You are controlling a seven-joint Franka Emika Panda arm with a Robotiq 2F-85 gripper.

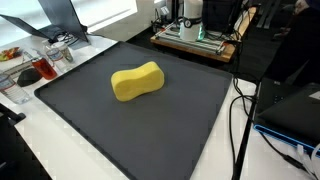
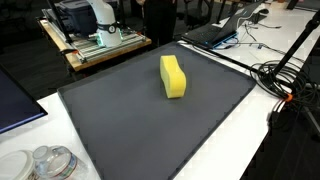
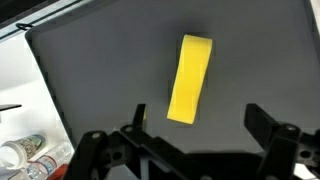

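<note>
A yellow sponge (image 1: 137,81) lies on a dark grey mat (image 1: 150,125) in both exterior views; it also shows on the mat (image 2: 150,125) as a narrow yellow block (image 2: 173,76). In the wrist view the sponge (image 3: 189,80) lies lengthwise just ahead of my gripper (image 3: 200,118). The gripper's two black fingers are spread wide apart and hold nothing. The sponge sits above the gap between them, closer to the left finger, not touching either. Only the lower part of the arm shows in the exterior views.
Plastic cups and a tray of items (image 1: 40,62) stand beside the mat's corner. Clear containers (image 2: 50,162) sit on the white table. Cables (image 2: 285,80) and a laptop (image 2: 215,32) lie beside the mat. A wooden bench with equipment (image 1: 195,35) stands behind.
</note>
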